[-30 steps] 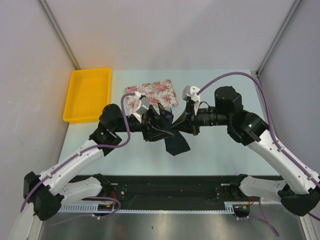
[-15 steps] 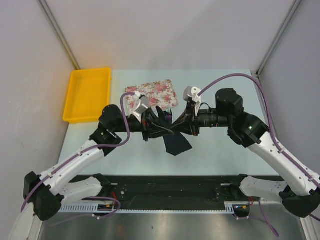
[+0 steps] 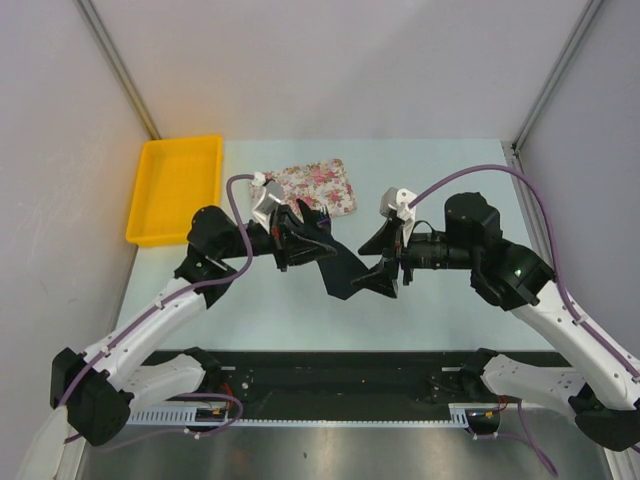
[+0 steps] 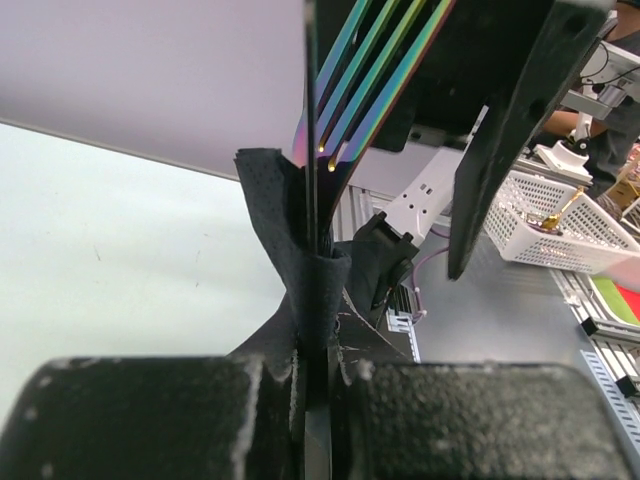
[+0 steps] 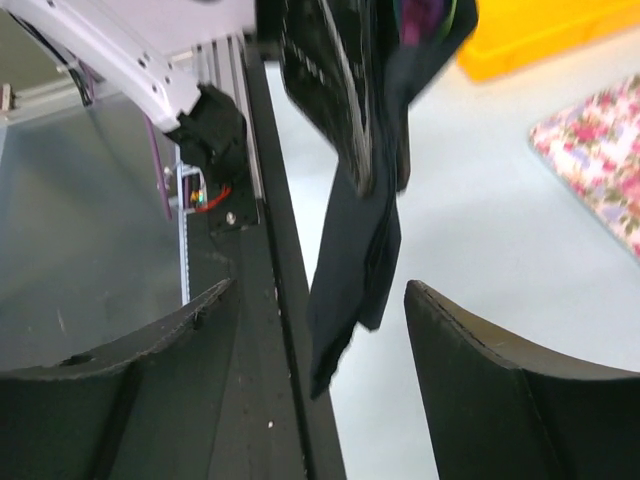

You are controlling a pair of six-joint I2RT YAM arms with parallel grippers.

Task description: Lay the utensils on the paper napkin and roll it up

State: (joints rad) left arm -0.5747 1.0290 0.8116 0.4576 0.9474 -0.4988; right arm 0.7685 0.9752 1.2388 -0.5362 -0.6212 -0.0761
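Pale table point(image 4: 100, 250) behind, crumpled black napkin point(image 4: 305, 260) sheathes rainbow-tinted fork point(image 4: 375, 70).

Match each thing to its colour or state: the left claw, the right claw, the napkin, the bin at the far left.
Things: 1 left claw; 2 right claw; 3 napkin; 4 bin.
States: A yellow; B open, holding nothing; C black, wrapped round a fork; D shut on the napkin.
Pairs: 1-D, 2-B, 3-C, 4-A.

Right jaws now off paper napkin point(image 3: 338, 272)
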